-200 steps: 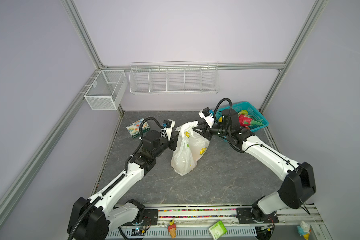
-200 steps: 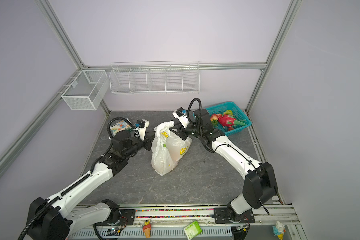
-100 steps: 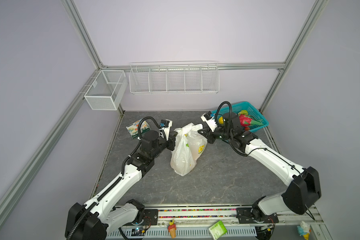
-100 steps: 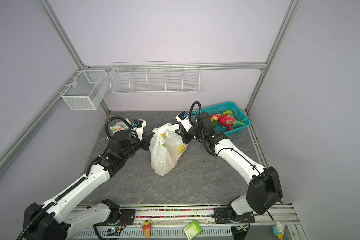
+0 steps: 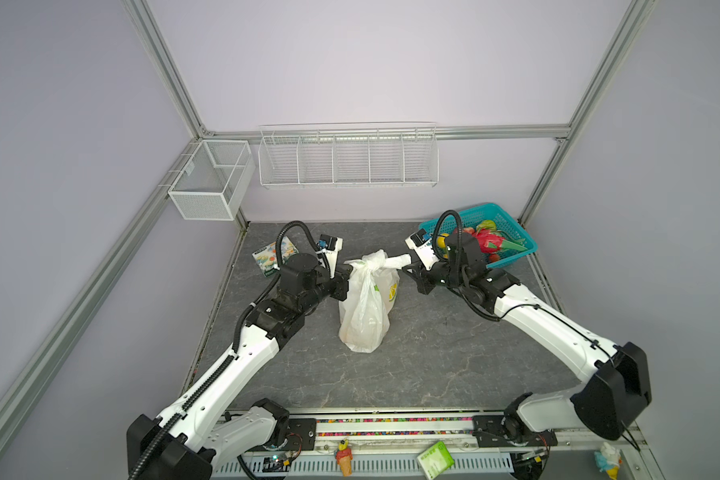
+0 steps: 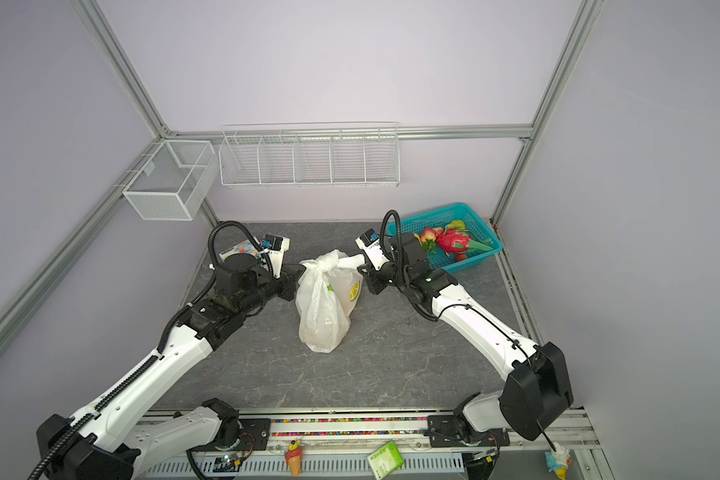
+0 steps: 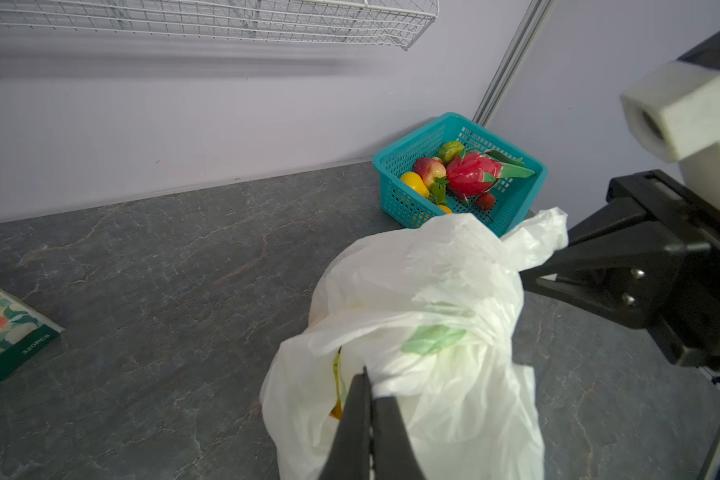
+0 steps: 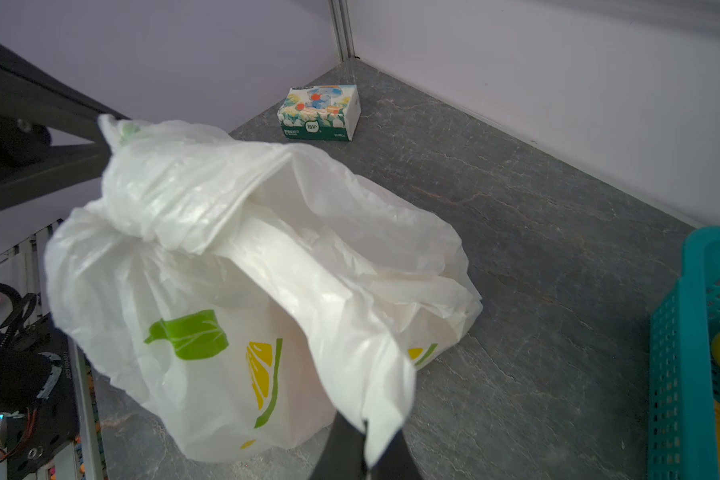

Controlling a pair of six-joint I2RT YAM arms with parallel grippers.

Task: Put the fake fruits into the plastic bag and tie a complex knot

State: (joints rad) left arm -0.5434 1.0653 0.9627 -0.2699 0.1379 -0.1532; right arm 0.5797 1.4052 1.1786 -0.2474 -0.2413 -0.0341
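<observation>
In the middle of the gray table (image 5: 433, 365), the plastic bag (image 5: 364, 320) stands up, held from both sides.
The left gripper (image 5: 348, 272) is pinched tight on the bag's top, right beside the knot (image 5: 370, 266). The right gripper (image 5: 409, 266) is pinched tight on a white tail that sticks out of the knot. Some fake fruits (image 5: 490, 243) lie in the teal basket (image 5: 512, 258) at the back right corner.
</observation>
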